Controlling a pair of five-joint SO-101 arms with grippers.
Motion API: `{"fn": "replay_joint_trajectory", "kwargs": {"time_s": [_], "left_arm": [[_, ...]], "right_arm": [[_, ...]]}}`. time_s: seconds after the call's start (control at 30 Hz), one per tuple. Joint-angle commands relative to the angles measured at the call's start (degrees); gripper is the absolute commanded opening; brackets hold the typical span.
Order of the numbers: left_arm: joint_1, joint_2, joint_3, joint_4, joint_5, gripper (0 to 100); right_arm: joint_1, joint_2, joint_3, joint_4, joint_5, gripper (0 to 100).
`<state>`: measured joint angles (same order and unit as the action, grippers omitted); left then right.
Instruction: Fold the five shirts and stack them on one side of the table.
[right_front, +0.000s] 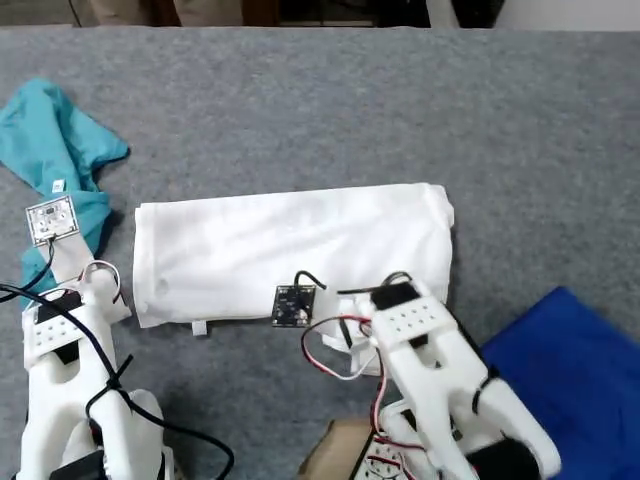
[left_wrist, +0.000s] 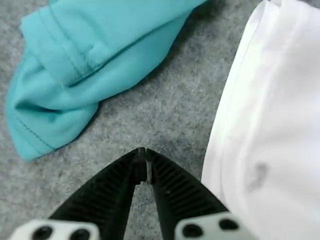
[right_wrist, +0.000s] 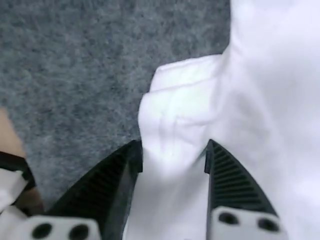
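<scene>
Between the right arm's fingers (right_wrist: 117, 180), which stand spread apart, sits a puffed fold of the white shirt (right_wrist: 270, 75) at its near edge. The cloth is in the gap, but nothing pinches it yet. From where I stand the fold looks like a tucked sleeve or corner poking out of the otherwise neat long rectangle the shirt makes in the middle of the worktop (right_front: 400, 110).

The step in hand, I'd say, is to take this near edge and carry the fold on. To do it well, the fingers want to go low enough that one of them slides under every layer before they close. A grip on the top layer alone would likely peel the fold open on the lift.

Over on the other side, the left arm's fingers (left_wrist: 107, 195) are pressed together on nothing. They are poised above bare grey worktop, in the gap between the white shirt's end and the crumpled teal shirt (left_wrist: 90, 60). It would help if they took that end of the same edge, so both corners rise together and the crease runs straight.

Farther out, a blue shirt (right_front: 570, 360) lies at the near right corner, well apart from the teal one. Whether it is folded I cannot tell.
</scene>
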<state>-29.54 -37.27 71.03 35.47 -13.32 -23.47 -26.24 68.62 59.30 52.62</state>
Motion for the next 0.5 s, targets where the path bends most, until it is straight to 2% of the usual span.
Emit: {"fn": "replay_joint_trajectory", "kwargs": {"time_s": [0.0,0.1,0.23,0.3,0.37,0.47], "left_arm": [[-0.53,-1.36,0.09,-0.62,0.62,2],[-0.53,-1.36,0.18,-0.53,0.53,2],[-0.53,-1.36,0.09,-0.62,0.53,2],[-0.53,-1.36,0.18,-0.62,0.53,2],[-0.53,-1.36,0.18,-0.62,0.53,2],[-0.53,-1.36,0.18,-0.62,0.53,2]], "right_arm": [[0.04,7.69,-2.86,-0.62,1.05,17.5],[0.04,11.74,-5.58,0.26,1.05,10.1],[0.31,14.64,-7.69,1.14,1.05,8.4],[2.07,15.08,-8.92,1.41,1.05,7.2],[4.44,15.25,-10.07,1.32,1.05,0.5],[6.37,15.16,-12.35,1.76,1.05,0.4]]}}
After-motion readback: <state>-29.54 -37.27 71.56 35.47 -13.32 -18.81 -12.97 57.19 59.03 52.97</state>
